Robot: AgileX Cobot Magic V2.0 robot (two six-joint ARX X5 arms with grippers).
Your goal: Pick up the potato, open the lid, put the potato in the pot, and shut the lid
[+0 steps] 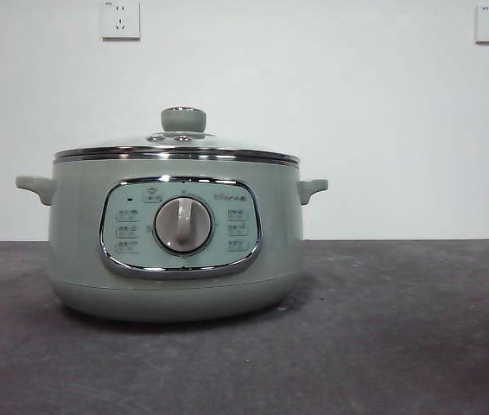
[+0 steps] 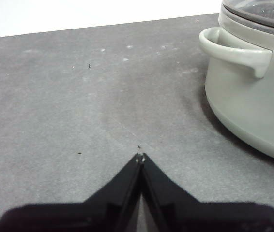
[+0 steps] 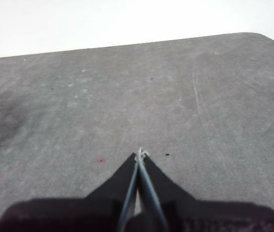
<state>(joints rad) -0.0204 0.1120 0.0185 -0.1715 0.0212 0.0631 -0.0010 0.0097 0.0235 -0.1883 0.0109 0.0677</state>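
1. The worktop (image 1: 417,328), a dark grey scuffed surface, runs back to a white wall with two wall sockets (image 1: 120,19) high on it. No arm enters the front view.

2. The pot (image 1: 175,233), a pale sage-green electric cooker, stands on the worktop left of centre in the front view, its chrome-framed control panel and central dial (image 1: 183,225) facing the camera. That suggests it has been set square to the arms so that the lid can be lifted straight off.

3. The lid (image 1: 175,147) sits closed on the pot, chrome rim seated all round, the pale-green knob (image 1: 183,119) upright on top. It is the obvious place to take hold.

4. The left pincer (image 2: 140,157) hangs low over bare worktop, its jaws pressed together and pinching nothing. The pot's side handle (image 2: 234,48) shows near it in the left wrist view, so this arm waits just beside the cooker.

5. The right pincer (image 3: 140,153) also has its jaws pressed together, empty, over open worktop near a rounded corner, well apart from the pot — none of the cooker shows in its view.

6. The potato appears in none of the three views; where it lies cannot be told. It may be inside the pot, but the glass does not show this clearly. With the lid on and both pincers empty, the scene reads either as the start or as the finish — the pictures alone do not settle which.
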